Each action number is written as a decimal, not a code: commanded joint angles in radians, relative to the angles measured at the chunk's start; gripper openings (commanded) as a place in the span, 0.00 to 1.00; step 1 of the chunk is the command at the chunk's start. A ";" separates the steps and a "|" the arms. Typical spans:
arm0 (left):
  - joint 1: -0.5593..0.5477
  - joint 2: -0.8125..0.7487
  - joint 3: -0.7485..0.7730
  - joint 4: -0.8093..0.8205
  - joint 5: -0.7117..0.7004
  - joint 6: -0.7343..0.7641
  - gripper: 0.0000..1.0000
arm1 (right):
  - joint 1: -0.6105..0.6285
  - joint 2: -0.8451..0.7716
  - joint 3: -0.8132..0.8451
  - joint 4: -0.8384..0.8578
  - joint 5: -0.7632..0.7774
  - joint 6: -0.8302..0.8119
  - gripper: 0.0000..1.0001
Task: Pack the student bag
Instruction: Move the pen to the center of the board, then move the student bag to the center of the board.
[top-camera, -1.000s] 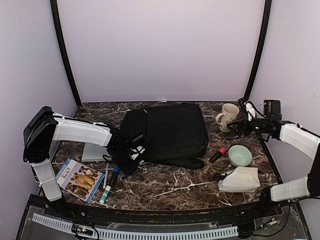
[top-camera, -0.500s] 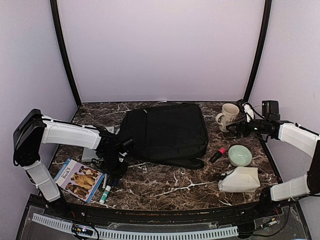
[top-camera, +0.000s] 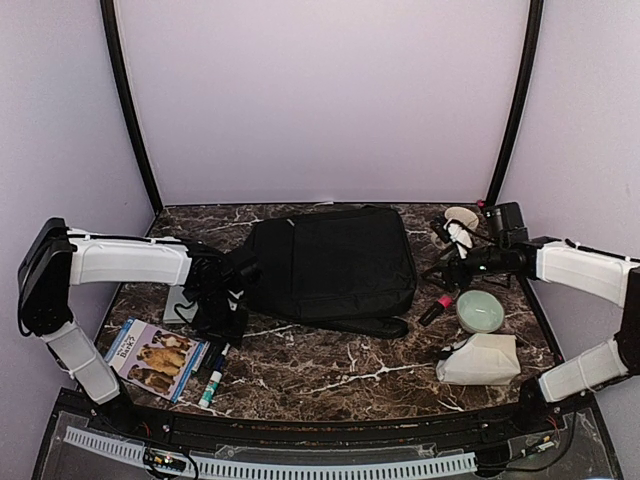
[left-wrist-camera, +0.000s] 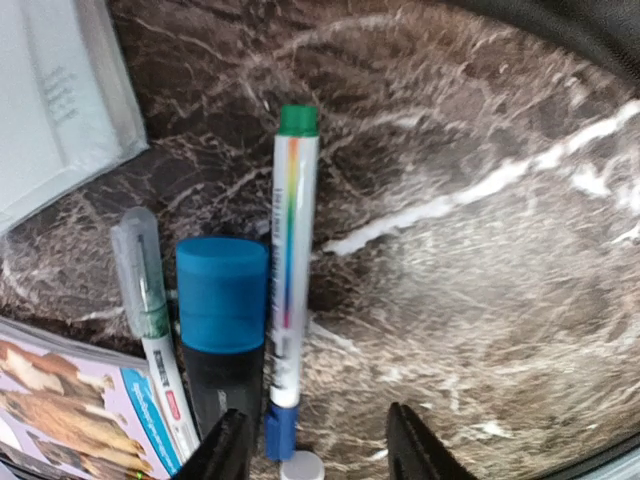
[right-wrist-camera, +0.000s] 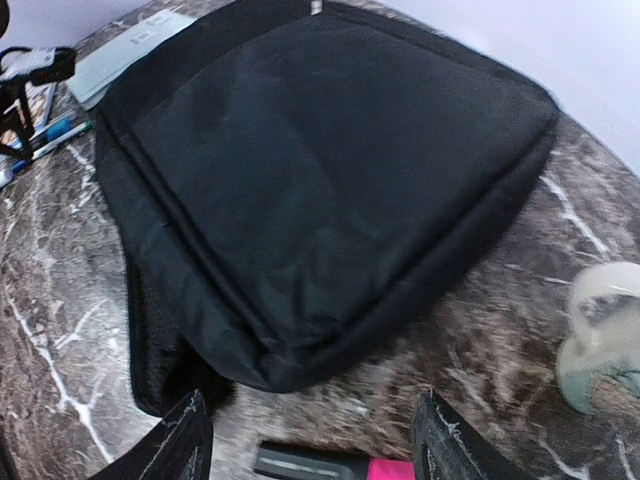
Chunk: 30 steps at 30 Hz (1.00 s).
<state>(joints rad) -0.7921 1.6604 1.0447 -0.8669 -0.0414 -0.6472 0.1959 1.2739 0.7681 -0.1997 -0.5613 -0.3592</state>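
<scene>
Student bag (top-camera: 335, 265) lies flat at the centre of the surface (top-camera: 350, 375), toward its rear edge. Left gripper (left-wrist-camera: 315, 450) hangs over pens (left-wrist-camera: 290, 270) near the front-left corner, jaws spread and holding nothing. Right gripper (right-wrist-camera: 315, 445) sits above a pink marker (right-wrist-camera: 340, 465) toward the right edge, jaws spread wide and empty.

I'm looking into a robot test booth, a lab setup: plain lilac walls (top-camera: 320, 100) and black frame poles (top-camera: 128, 110) enclose a marble-patterned bench (top-camera: 330, 375) with two white arms (top-camera: 120, 260) mounted.
</scene>
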 joint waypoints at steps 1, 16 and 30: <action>0.004 -0.062 0.045 -0.087 0.008 0.000 0.52 | 0.175 0.064 0.050 -0.089 0.078 -0.128 0.65; 0.079 -0.047 0.226 0.056 -0.060 0.120 0.61 | 0.388 0.409 0.258 -0.104 0.598 -0.078 0.15; 0.203 0.123 0.369 0.190 -0.144 0.200 0.64 | 0.280 0.336 0.338 -0.221 0.425 -0.048 0.23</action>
<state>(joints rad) -0.6411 1.7828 1.3930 -0.7319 -0.1802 -0.4816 0.4538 1.7657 1.1683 -0.3634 0.0353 -0.3885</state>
